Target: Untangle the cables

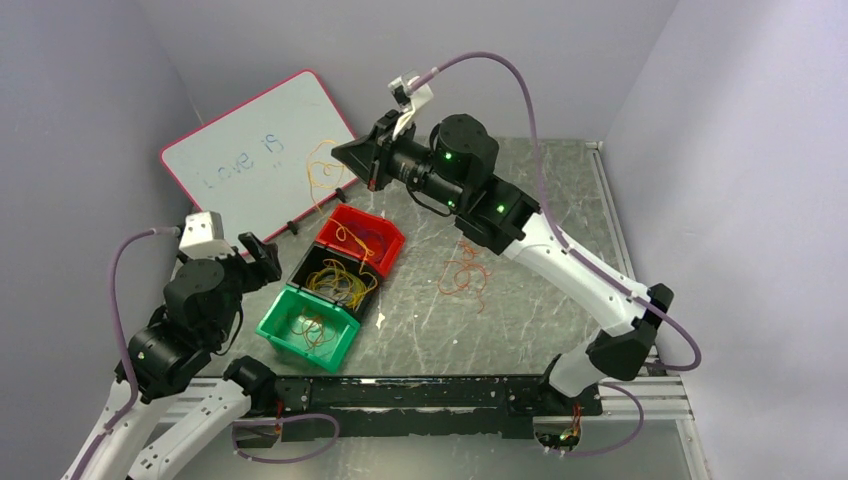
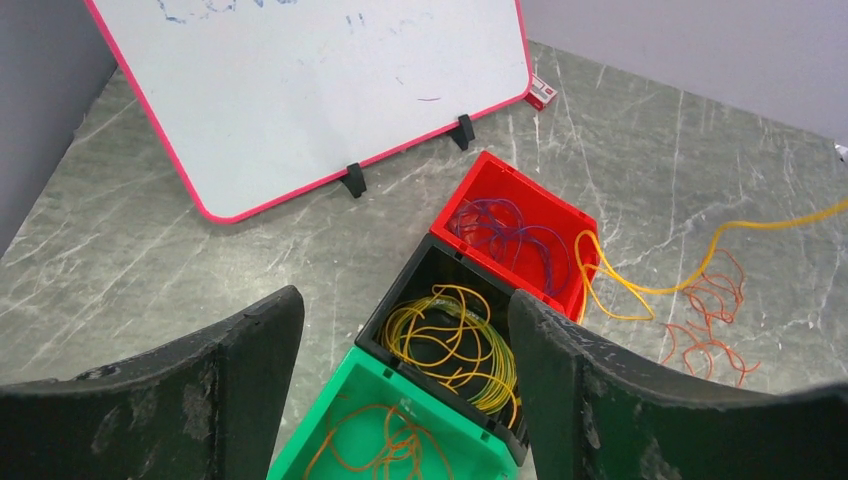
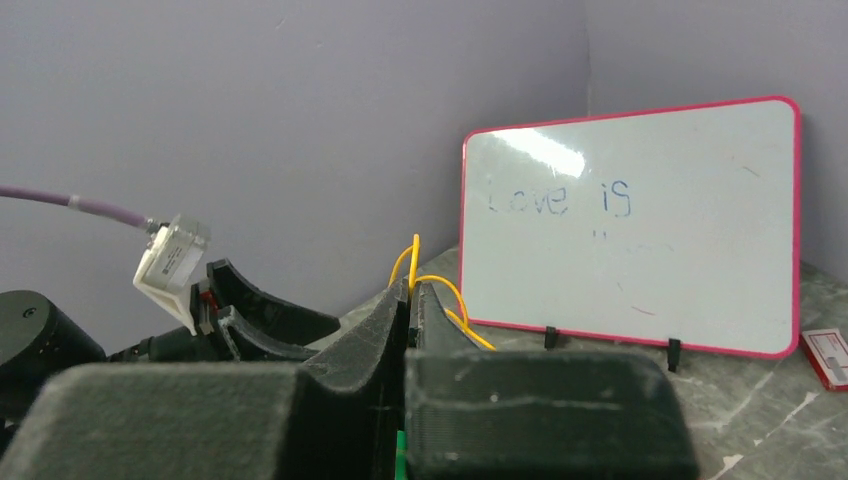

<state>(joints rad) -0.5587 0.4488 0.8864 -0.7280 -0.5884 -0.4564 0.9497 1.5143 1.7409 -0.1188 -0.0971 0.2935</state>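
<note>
My right gripper (image 1: 347,153) is raised in front of the whiteboard and shut on a yellow cable (image 1: 324,170). In the right wrist view its jaws (image 3: 411,288) are pressed together with the yellow loop (image 3: 414,258) sticking out above them. In the left wrist view the yellow cable (image 2: 640,290) trails from beside the red bin up to the right. A reddish-orange tangle (image 1: 465,276) lies on the table right of the bins and also shows in the left wrist view (image 2: 712,318). My left gripper (image 1: 262,256) is open and empty, hovering left of the bins (image 2: 405,300).
Three bins stand in a diagonal row: a red bin (image 1: 385,232) with purple loops, a black bin (image 1: 307,267) with yellow loops, a green bin (image 1: 275,325) with orange loops. A pink-framed whiteboard (image 1: 250,150) leans at the back left. A small red eraser (image 2: 541,92) lies beside it.
</note>
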